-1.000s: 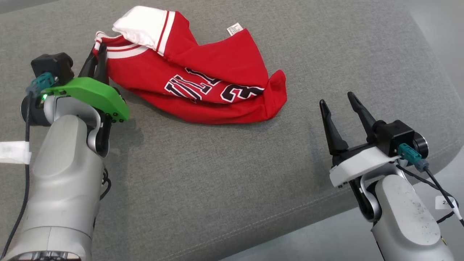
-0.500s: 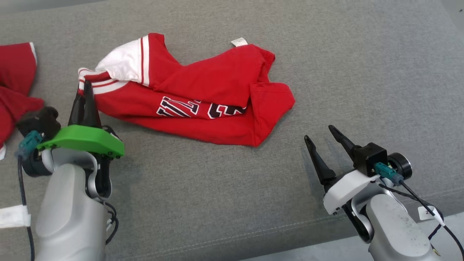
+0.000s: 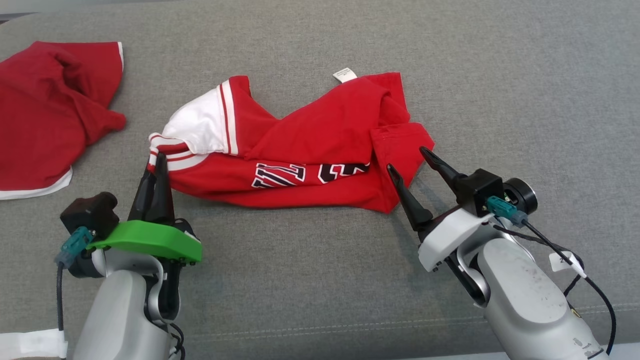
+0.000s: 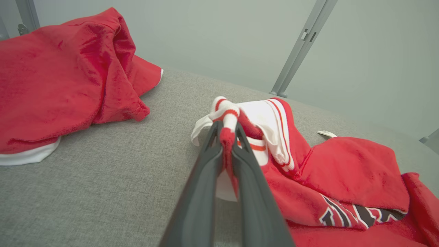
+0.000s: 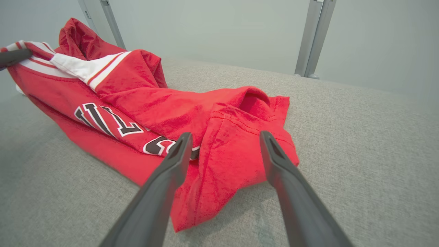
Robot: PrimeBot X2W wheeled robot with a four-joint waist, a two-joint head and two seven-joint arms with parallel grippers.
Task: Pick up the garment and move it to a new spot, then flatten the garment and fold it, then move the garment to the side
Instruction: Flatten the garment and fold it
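Note:
The garment is a red jersey with white striped trim and black-and-white lettering, lying crumpled on the grey cushion. My left gripper is shut on the jersey's striped left end, and the left wrist view shows red and white cloth pinched between its fingers. My right gripper stands open at the jersey's right corner. In the right wrist view that gripper has its two fingers on either side of the red hem, above it.
A second red garment with a white hem lies at the far left of the cushion, also seen as a red heap in the left wrist view. Metal frame posts stand behind the cushion. The cushion's front seam runs near the bottom.
The head camera has shifted, bringing the second red garment into view. My right gripper has moved in from off to the right to the jersey's right corner. The left gripper keeps its hold.

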